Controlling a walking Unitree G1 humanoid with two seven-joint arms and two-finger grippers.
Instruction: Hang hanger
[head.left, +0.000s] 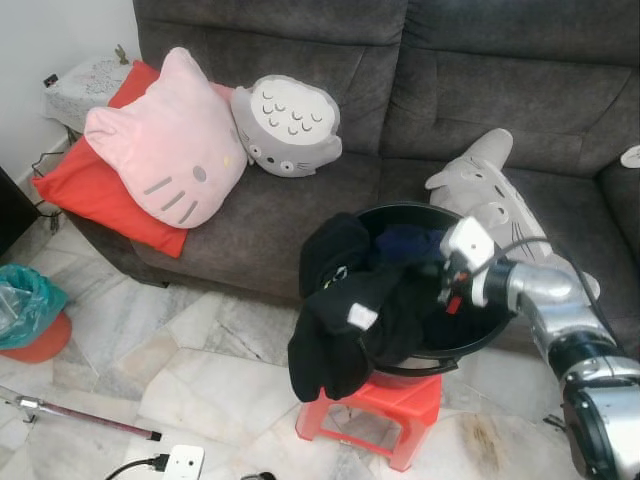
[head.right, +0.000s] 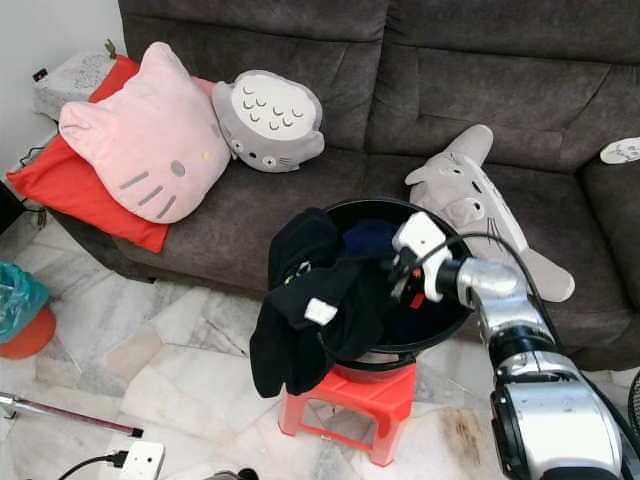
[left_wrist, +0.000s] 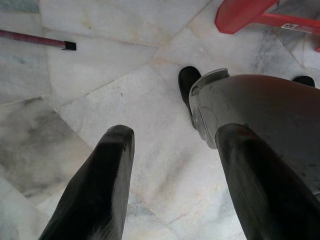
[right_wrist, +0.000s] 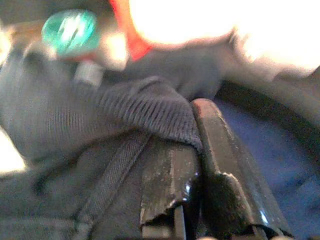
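A black basin (head.left: 398, 208) stands on a red plastic stool (head.left: 400, 398) in front of the sofa. It is heaped with black clothes (head.left: 338, 325) that spill over its near rim toward the floor; some blue cloth (head.left: 410, 238) lies deeper inside. My right gripper (head.left: 441, 283) reaches into the basin from the right. In the right wrist view that gripper (right_wrist: 196, 131) is shut, with the ribbed edge of a dark garment (right_wrist: 125, 112) caught at its fingertips. My left gripper (left_wrist: 175, 132) hangs open over the marble floor, holding nothing.
Behind the basin is a grey sofa (head.left: 400, 90) with a pink cat cushion (head.left: 165, 140), a grey cushion (head.left: 287, 125), a red cushion (head.left: 85, 190) and a grey shark plush (head.left: 490, 185). On the floor are a red bin lined with a green bag (head.left: 25, 305), a thin rod (head.left: 90, 415) and a white power strip (head.left: 172, 462).
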